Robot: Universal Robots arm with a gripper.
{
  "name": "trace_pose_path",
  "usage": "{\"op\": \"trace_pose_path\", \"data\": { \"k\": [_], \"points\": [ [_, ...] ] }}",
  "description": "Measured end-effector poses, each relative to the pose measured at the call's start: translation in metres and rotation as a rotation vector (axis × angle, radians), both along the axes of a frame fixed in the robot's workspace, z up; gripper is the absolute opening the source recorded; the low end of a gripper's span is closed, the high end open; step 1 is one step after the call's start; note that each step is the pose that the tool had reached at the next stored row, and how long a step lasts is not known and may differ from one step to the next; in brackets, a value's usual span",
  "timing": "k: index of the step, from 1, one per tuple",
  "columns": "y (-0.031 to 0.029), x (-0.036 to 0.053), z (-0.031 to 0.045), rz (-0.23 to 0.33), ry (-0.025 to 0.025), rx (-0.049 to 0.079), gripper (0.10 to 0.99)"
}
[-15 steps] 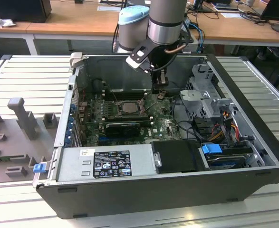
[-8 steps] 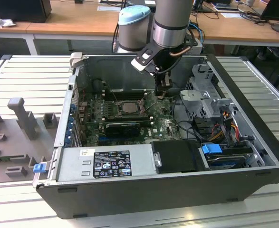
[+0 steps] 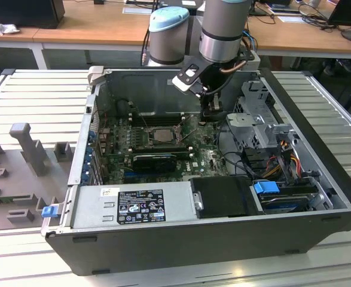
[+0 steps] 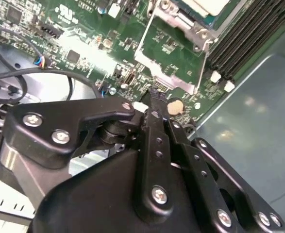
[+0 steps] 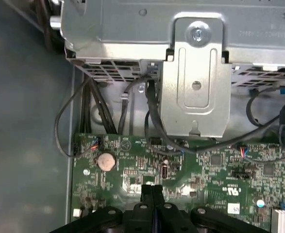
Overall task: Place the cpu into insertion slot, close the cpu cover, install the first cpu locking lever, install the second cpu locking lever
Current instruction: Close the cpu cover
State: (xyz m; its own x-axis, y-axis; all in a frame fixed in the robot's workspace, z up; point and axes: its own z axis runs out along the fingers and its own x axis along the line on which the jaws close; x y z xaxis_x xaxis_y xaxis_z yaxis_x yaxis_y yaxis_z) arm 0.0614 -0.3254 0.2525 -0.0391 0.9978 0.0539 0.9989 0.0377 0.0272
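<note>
Open PC case (image 3: 163, 239) on grey slatted table (image 3: 37, 89), desks (image 3: 91, 24) behind. Gripper (image 5: 152, 190) pressed together, holding nothing, over motherboard (image 5: 220, 170) beside coin cell (image 5: 106, 161)

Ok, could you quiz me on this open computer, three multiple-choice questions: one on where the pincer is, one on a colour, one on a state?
1. Where is the pincer?
A) on the ribbed table
B) inside the computer case, over the circuit board, to the exterior view's right of the chip socket
C) on the wooden desk

2. What colour is the circuit board?
A) green
B) red
C) white

3. How are the pincer's fingers?
A) spread wide
B) clamped on a cable
C) shut together

Answers: B, the exterior view shows it beside the socket; A, green in every view; C, both wrist views show them pressed together.
</note>
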Motion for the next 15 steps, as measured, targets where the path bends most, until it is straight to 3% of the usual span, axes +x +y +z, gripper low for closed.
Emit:
{"op": "trace_pose_path", "data": {
  "k": [2, 3, 7, 9, 15],
  "points": [
    [0.0000, -0.0017, -0.0030, 0.000, 0.0084, 0.000, 0.106],
    [0.0000, -0.0048, -0.0031, 0.000, 0.0097, 0.000, 0.106],
    [0.0000, -0.0184, -0.0033, 0.000, 0.0110, 0.001, 0.106],
    [0.0000, -0.0325, -0.0034, 0.000, 0.0111, 0.001, 0.106],
    [0.0000, -0.0556, -0.0040, 0.000, 0.0112, 0.001, 0.106]
  ]
}}
